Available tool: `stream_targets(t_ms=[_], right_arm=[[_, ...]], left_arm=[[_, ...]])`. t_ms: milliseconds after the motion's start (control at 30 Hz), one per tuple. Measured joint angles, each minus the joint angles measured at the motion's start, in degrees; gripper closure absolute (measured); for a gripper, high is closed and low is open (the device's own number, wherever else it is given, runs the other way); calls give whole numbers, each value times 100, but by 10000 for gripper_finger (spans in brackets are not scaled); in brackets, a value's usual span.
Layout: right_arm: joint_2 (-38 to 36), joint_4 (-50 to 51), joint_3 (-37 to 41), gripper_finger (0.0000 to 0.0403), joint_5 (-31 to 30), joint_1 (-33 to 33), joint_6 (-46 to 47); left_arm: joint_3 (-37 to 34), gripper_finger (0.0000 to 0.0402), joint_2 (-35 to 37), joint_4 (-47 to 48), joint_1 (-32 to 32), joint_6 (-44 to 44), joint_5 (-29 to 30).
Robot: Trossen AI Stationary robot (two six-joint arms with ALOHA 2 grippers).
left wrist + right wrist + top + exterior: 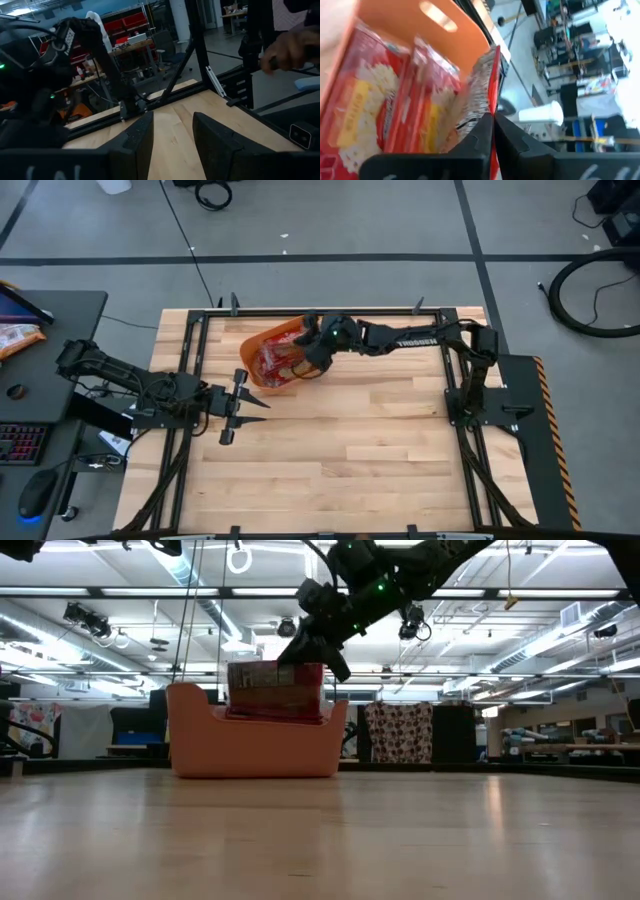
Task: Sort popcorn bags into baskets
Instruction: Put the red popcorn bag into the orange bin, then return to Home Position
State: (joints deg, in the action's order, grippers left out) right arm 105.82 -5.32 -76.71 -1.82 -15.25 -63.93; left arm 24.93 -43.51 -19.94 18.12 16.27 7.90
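The orange basket (256, 340) (250, 750) stands near the table's far edge. Several red popcorn bags (280, 363) (275, 690) (370, 100) stand on edge inside it, their tops above the rim. My right gripper (318, 363) (325, 658) (493, 125) is over the basket's right end, shut on the outermost bag. My left gripper (243, 407) (172, 135) waits open above the wood, near the table's left side, in front of the basket. My right gripper pinches the upper edge (491, 85) of the outermost popcorn bag between its two fingers. It comes slanting down from the table's right side. The bag stands nearly upright against the other bags, its lower part inside the basket (445, 17).
Bare wood fills the near and right parts of the table (380, 440). A black frame rail (330, 310) runs along the far edge just behind the basket. A person's hand (290, 50) shows beyond the table in the left wrist view.
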Motion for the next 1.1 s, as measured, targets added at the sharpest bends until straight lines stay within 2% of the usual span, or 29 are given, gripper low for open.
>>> stream_targets(t_ms=[167,300,367,500,567,700,833,1000,1100], right_arm=[[0,433,0,326,-52,-236,633],[0,769,0,272,-171,-105,1127],[-5,873,0,252,-758,59,1468],[-107,1309,0,235,-2591,350,1956],[-246,1773,0,235,-2892,425,2237],[-648,2678,0,241,-2388,453,3312],[-948,3231,71,247,-1658,286,4140],[-1617,2758,993,248,-1389,183,4484],[-2222,2128,1852,248,-1349,179,4728]], left_arm=[[0,260,1,0,0,-4,-1],[0,260,1,0,1,-7,0],[0,260,2,-13,0,4,0],[0,260,94,-72,1,92,12],[0,260,201,-24,1,92,215],[0,260,510,267,-1,92,460],[0,260,580,431,-1,202,246],[-12,260,579,437,-104,141,100],[-289,260,579,-69,-274,90,103]])
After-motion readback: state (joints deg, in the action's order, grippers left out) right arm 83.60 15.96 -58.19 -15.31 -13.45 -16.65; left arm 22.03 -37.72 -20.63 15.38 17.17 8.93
